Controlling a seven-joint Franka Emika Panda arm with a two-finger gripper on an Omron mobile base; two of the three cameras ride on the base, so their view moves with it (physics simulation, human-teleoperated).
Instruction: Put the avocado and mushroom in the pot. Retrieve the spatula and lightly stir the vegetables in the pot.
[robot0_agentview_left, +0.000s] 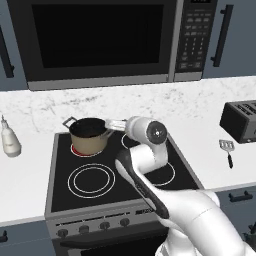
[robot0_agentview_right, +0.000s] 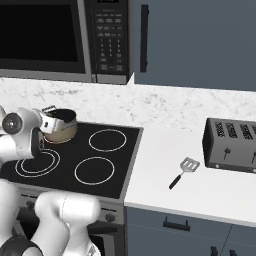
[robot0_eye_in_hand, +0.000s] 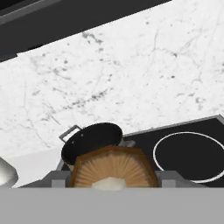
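Gripping a brown mushroom (robot0_eye_in_hand: 113, 168) by its sides, the jaws are held part-way open around it — its gilled underside and pale stem are turned toward the hand camera. The pot (robot0_agentview_left: 89, 135) is seen on the rear left burner of the black stovetop (robot0_agentview_left: 95, 192), with the hand just beside its right handle. The spatula (robot0_agentview_right: 183, 172) is laid on the white surface (robot0_agentview_right: 200, 195) right of the stove, near the dark toaster (robot0_agentview_right: 232, 145) — untouched. A white bottle (robot0_agentview_left: 9, 139) is stood on the surface left of the stove.
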